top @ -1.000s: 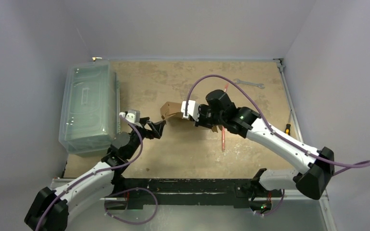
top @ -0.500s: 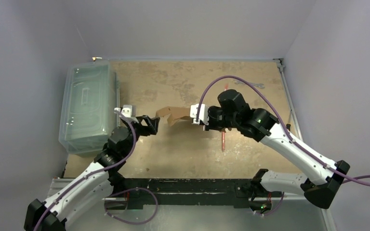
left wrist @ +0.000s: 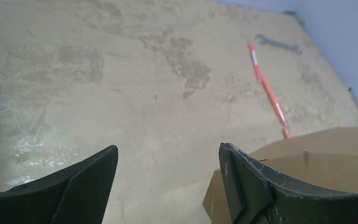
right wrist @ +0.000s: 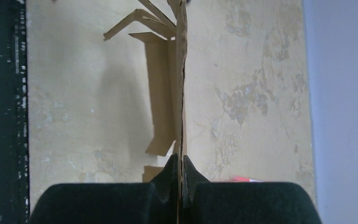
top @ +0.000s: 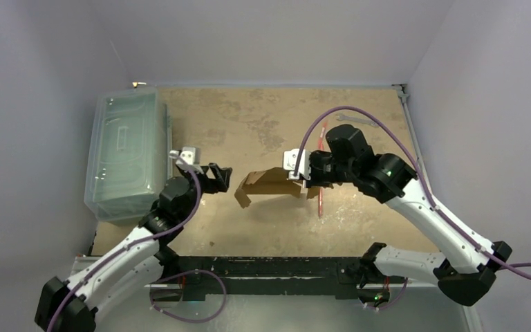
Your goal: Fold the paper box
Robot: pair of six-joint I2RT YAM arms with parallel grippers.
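Holds the paper box (right wrist: 161,93) by one panel edge in the right gripper (right wrist: 179,164), fingers pressed together with only the cardboard's thickness between them. Shows the sheet edge-on, running straight out from those fingertips, with a lower panel hanging to one side and loose flaps splayed at the far end. Seems lifted off the table (left wrist: 121,70), going by the shadow beneath, though contact at the lowest flap cannot be ruled out. Carries the left gripper (left wrist: 168,149) spread wide with nothing between its fingers; finds a box corner just outside one fingertip, apart from it in the overhead view. Reads as early going: a few creases bent, no walls standing square, no tabs tucked, no closed shape. Leaves raising the sides, tucking the tabs and shutting the lid to do. Farther out past the left fingertips, notes a red stick (left wrist: 268,91) beyond the box and a wrench (left wrist: 279,44) past that. Off to the outer side of the left fingers, notes a clear plastic bin (top: 128,206); makes out nothing inside, glare hiding part.
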